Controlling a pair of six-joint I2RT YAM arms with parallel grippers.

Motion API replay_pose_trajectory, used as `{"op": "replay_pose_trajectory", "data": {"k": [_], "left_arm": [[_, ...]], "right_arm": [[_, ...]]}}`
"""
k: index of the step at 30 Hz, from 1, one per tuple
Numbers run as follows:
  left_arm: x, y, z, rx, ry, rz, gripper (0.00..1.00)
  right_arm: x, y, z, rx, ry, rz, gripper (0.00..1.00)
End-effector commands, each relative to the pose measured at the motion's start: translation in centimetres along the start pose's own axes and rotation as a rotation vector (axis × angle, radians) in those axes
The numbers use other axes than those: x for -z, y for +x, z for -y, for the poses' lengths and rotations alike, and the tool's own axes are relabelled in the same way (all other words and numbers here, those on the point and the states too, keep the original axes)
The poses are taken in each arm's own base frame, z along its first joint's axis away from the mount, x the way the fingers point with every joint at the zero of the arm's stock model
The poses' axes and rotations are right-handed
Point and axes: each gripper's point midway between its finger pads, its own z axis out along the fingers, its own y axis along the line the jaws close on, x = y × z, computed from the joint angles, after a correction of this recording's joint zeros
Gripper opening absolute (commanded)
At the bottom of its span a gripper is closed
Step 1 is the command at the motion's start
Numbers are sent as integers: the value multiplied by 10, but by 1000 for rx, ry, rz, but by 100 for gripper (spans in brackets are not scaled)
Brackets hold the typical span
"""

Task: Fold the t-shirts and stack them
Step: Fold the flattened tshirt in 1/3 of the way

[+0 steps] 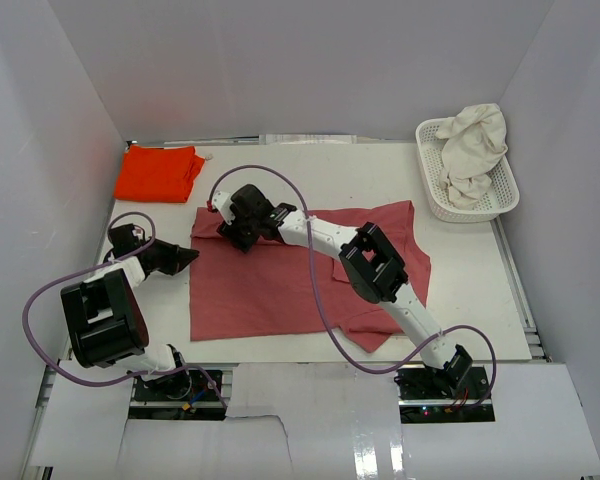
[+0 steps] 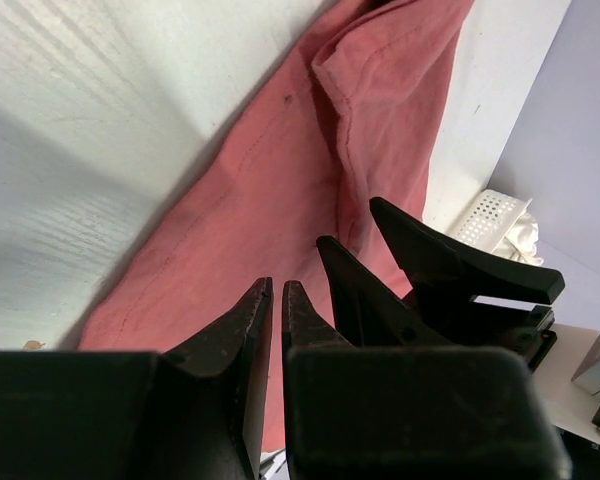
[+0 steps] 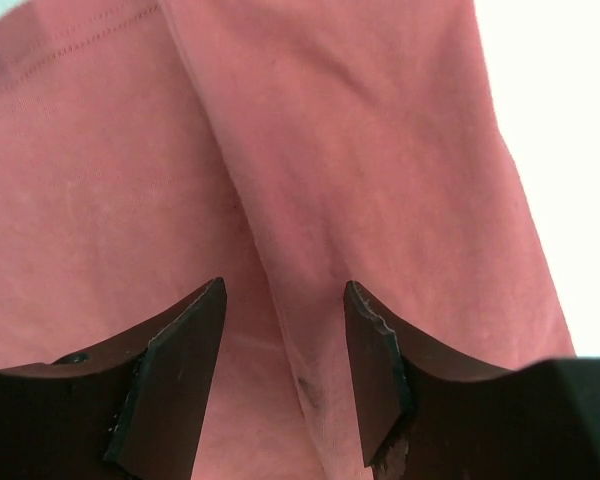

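Observation:
The dusty rose-red t-shirt (image 1: 280, 285) lies spread flat in the middle of the table. My right gripper (image 1: 230, 232) is open over its far left corner. In the right wrist view its jaws (image 3: 285, 300) straddle a raised fold of the rose cloth (image 3: 360, 130) without closing on it. My left gripper (image 1: 190, 259) is shut and empty, at the shirt's left edge. In the left wrist view it (image 2: 277, 290) hovers over the rose cloth (image 2: 270, 170). The bright orange-red t-shirt (image 1: 160, 172) lies folded at the far left. The cream-white t-shirt (image 1: 475, 150) is bunched in the basket.
A white lattice basket (image 1: 432, 200) stands at the far right corner and also shows in the left wrist view (image 2: 485, 215). White walls close in the table on three sides. The right arm reaches diagonally over the rose shirt.

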Motion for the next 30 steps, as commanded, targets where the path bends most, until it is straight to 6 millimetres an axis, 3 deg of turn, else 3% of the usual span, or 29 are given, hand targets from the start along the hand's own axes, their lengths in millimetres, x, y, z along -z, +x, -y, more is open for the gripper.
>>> {"op": "replay_pose_trajectory", "data": {"k": [1, 9, 14, 26, 27, 28, 30], "left_arm": [[4, -4, 8, -14, 28, 29, 20], [7, -6, 11, -27, 35, 45, 20], [7, -6, 12, -35, 36, 44, 20], [6, -10, 10, -38, 28, 46, 20], [7, -10, 10, -38, 30, 46, 20], [6, -10, 9, -39, 29, 45, 20], [7, -12, 10, -40, 31, 49, 20]], "right_arm": [[0, -32, 5, 106, 29, 110, 57], [-6, -40, -2, 159, 0, 150, 58], [-10, -44, 2, 163, 12, 156, 49], [-24, -36, -4, 163, -25, 140, 43], [-24, -36, -4, 163, -25, 140, 40], [-24, -36, -4, 163, -25, 140, 27], [-22, -37, -4, 163, -26, 142, 23]]}}
